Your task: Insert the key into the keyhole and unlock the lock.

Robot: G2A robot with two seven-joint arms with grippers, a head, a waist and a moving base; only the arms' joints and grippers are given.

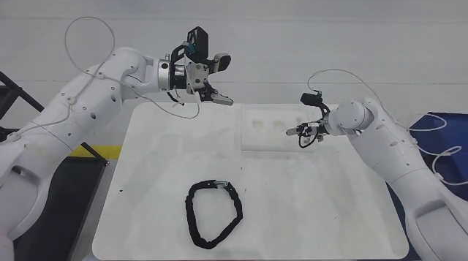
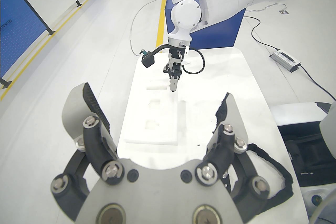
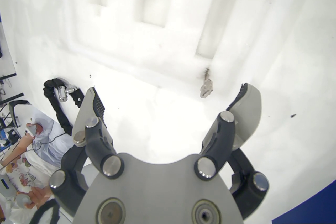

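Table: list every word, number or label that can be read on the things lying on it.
No text can be quoted from anything here.
chain lock: no print shows on its black sleeve or metal body.
key: too small to tell whether anything is stamped on it.
foam block: blank, with only empty cut-outs.
table: plain white, no lettering.

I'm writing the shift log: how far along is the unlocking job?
Done: nothing yet. The key lies loose by the edge of the foam tray; the chain lock sits apart on the table, untouched. In hand: the right gripper hangs above the key, jaws open. The left gripper is open, holding nothing. Left: grasp the key, insert it, turn.
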